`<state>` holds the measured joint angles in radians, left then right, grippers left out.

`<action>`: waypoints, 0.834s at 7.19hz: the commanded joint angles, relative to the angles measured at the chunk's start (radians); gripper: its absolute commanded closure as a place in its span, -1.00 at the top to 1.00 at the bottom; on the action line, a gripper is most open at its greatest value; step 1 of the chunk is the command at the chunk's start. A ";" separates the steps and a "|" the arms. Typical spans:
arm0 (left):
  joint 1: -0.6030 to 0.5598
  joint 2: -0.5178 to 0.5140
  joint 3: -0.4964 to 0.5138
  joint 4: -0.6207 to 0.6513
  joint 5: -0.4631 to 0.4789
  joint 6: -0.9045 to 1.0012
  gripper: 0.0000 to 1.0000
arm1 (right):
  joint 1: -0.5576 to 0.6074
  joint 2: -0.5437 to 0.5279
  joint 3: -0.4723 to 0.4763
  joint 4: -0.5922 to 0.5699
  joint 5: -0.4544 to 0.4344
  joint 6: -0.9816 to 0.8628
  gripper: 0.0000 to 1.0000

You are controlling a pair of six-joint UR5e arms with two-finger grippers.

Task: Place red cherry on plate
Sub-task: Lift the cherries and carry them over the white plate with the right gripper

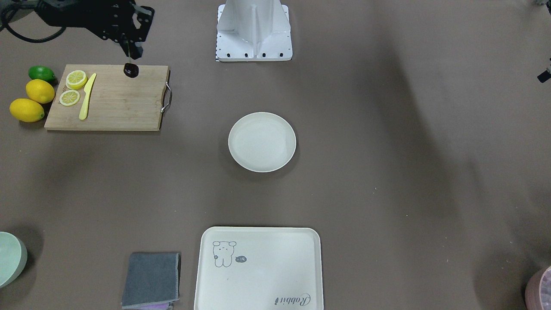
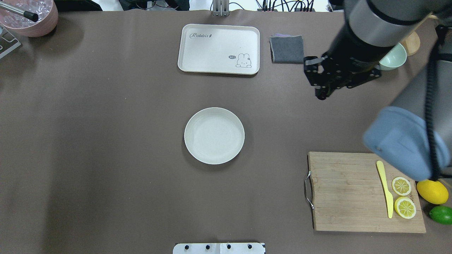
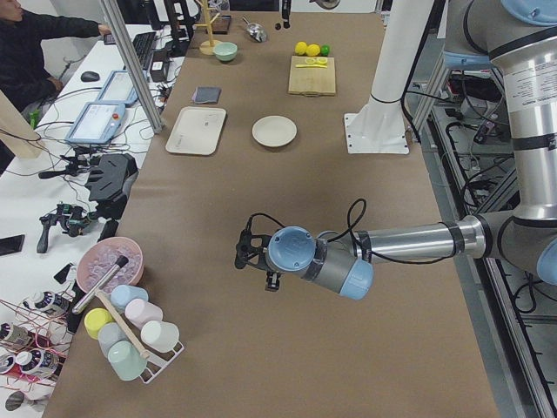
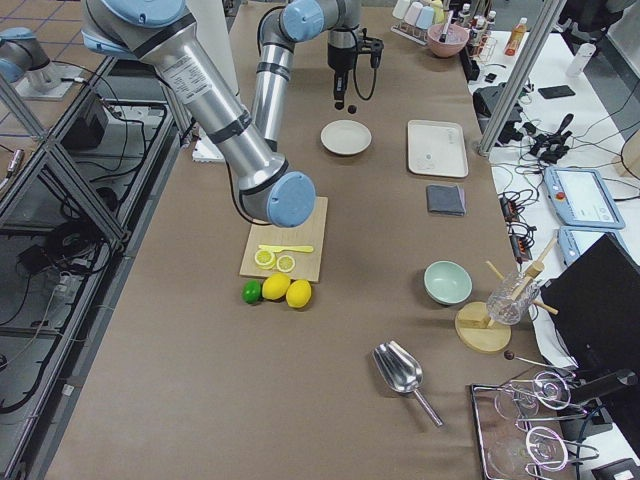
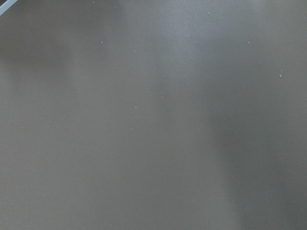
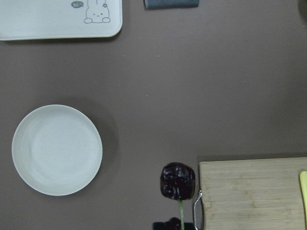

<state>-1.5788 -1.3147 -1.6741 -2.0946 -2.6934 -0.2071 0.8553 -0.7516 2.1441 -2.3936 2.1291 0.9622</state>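
The right end effector [image 1: 131, 51] is pinched on the thin stem of the red cherry [image 1: 131, 70], which dangles below it in the air, clear of every surface. In the right wrist view the fruit hangs over bare desk [image 1: 387, 172] just beside the handle end of the cutting board [image 1: 120, 103], with the plate [image 1: 261, 142] well apart to one side and holding nothing. So I judge the pick-up done and the fruit lifted; what is left is the carry across to the plate, the lowering and the release. The left end effector [image 3: 251, 254] hangs over bare desk far from all this, and it is spread open. Counted outward: one cherry cluster, which reads as a single dark lump at the wrist and as one small dot in the exterior right view; one cutting board carrying two lemon slices [image 1: 76, 79] and one yellow knife [image 1: 87, 96]; beside the board two whole lemons [image 1: 40, 91] and one lime [image 1: 41, 73]; one round plate mid-desk; further off one rectangular tray [image 1: 267, 275] with a rabbit drawing, one folded grey cloth [image 1: 151, 279] and one pale green bowl [image 1: 10, 258].
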 commanded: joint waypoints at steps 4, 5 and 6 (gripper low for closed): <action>-0.007 0.000 0.016 -0.001 -0.002 0.000 0.98 | -0.296 0.256 -0.463 0.218 -0.219 0.238 -1.00; -0.007 0.002 0.016 -0.001 -0.002 0.000 0.97 | -0.326 0.252 -0.568 0.349 -0.244 0.272 -1.00; -0.009 0.003 0.016 -0.001 -0.002 0.000 0.98 | -0.366 0.235 -0.611 0.397 -0.292 0.280 -1.00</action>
<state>-1.5864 -1.3138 -1.6580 -2.0952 -2.6950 -0.2073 0.5401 -0.5029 1.6158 -2.0954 1.8897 1.2140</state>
